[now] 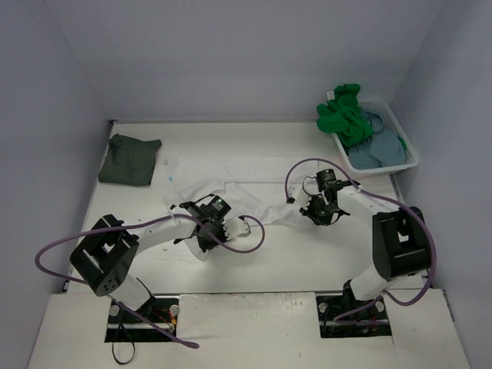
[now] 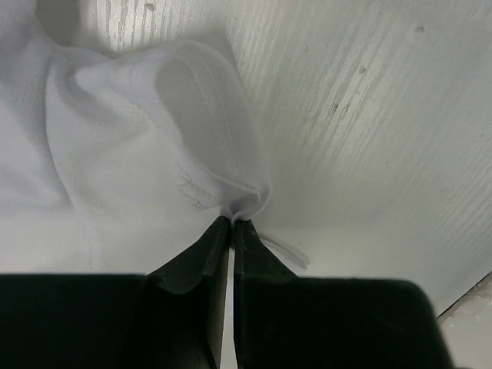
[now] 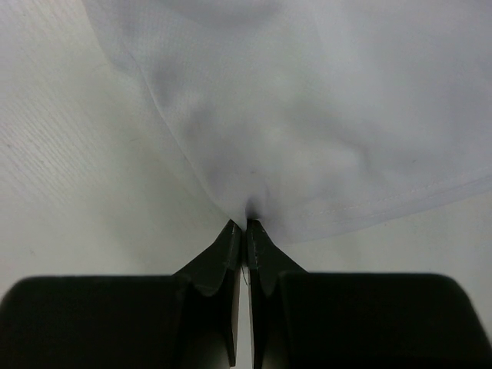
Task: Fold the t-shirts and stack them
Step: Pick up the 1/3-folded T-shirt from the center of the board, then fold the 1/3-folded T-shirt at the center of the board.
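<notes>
Looking down, we see the basket (image 1: 409,148) at two o'clock holding the green t-shirt (image 1: 345,115) and blue-grey t-shirt (image 1: 377,151) (green spilling over), the dark grey t-shirt (image 1: 129,159) at ten, and the white t-shirt (image 1: 231,178) mid-table. Left wrist: left gripper (image 2: 232,224) clamps its hem. Right wrist: right gripper (image 3: 246,225) clamps its edge.

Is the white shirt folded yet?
Spread, not folded. The white t-shirt lies wide and wrinkled on the table.

Plain pale lavender walls (image 1: 231,54) enclose three sides of a white table (image 1: 307,263), evenly lit, its surface faintly scuffed and streaked.
</notes>
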### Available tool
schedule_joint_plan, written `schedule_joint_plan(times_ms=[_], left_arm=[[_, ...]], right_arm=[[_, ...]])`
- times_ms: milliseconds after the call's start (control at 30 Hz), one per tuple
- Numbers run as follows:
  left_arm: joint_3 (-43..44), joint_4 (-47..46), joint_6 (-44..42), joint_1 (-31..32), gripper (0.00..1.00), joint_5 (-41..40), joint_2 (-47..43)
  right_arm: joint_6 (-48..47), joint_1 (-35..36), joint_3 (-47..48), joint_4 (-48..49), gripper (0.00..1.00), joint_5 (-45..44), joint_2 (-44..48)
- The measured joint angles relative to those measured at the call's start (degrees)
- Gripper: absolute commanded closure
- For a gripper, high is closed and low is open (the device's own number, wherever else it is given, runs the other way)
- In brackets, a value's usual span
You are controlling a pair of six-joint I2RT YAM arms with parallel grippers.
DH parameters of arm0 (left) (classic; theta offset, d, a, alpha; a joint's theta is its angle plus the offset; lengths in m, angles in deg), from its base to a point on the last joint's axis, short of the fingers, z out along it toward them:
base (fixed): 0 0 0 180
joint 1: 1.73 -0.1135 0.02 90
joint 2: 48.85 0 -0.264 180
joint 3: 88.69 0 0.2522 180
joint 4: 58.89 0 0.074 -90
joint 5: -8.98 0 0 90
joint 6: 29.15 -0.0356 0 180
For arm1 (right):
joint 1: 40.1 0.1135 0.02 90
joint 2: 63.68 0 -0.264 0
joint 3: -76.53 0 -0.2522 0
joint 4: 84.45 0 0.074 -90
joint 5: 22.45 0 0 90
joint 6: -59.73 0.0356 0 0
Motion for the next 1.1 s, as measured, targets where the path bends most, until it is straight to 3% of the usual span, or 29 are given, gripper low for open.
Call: schedule_joint_plan(times_ms=[233, 533, 767, 1100], left_arm=[[-1.75, 0.83, -0.87, 0.02, 1.0, -3.39, -2.56], [-2.38, 5.97, -3.06, -1.6, 1.0, -9.03, -13.29], [0.28, 7.87, -3.98, -4.2, 1.0, -10.14, -14.38], [8.13, 6.71, -6.54, -17.03, 1.0, -9.03, -14.1]], right_arm=[[0.02, 0.0, 0.04, -0.2, 1.0, 0.0, 0.02], [-0.02, -0.63, 4.44, -1.49, 1.0, -0.02, 2.38], [-0.02, -0.83, 8.0, -1.77, 1.0, 0.0, 3.1], [-0.72, -3.3, 13.79, -2.58, 1.0, 0.68, -1.38]])
